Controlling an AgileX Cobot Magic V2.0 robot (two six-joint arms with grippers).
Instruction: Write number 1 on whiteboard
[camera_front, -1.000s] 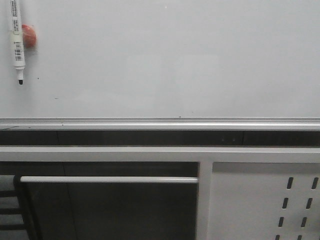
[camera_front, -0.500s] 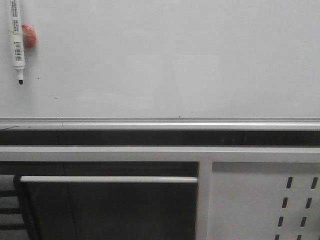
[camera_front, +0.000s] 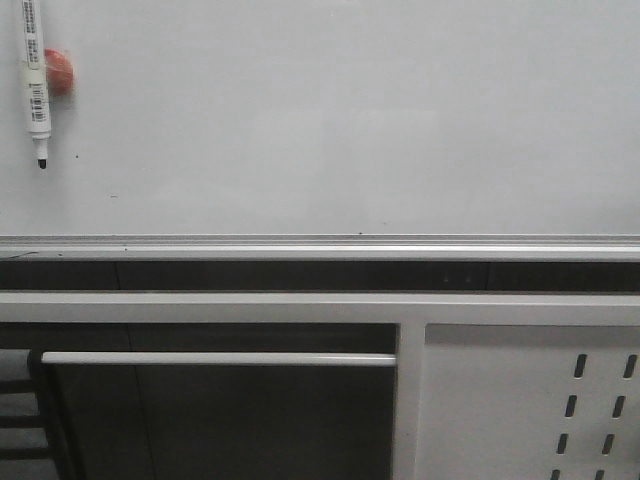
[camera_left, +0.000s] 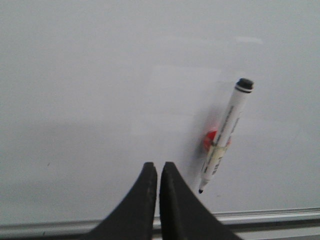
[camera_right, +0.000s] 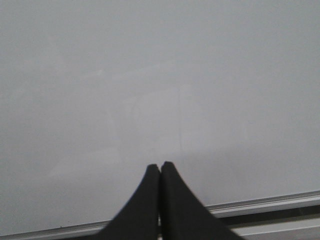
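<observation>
The whiteboard (camera_front: 340, 120) fills the upper part of the front view, with its silver edge rail (camera_front: 320, 245) below; it is also the backdrop in the left wrist view (camera_left: 100, 90) and the right wrist view (camera_right: 160, 75). No number 1 shows on it. A white marker with a black tip (camera_front: 35, 80) hangs on a red holder (camera_front: 60, 72) at the board's upper left, also seen as the marker (camera_left: 225, 134) in the left wrist view. My left gripper (camera_left: 158, 165) is shut and empty. My right gripper (camera_right: 160, 164) is shut and empty before bare board.
Below the rail runs a dark gap, then a white frame beam (camera_front: 320, 307). A white metal panel with slotted holes (camera_front: 530, 400) stands at lower right, and a white horizontal bar (camera_front: 215, 358) at lower left.
</observation>
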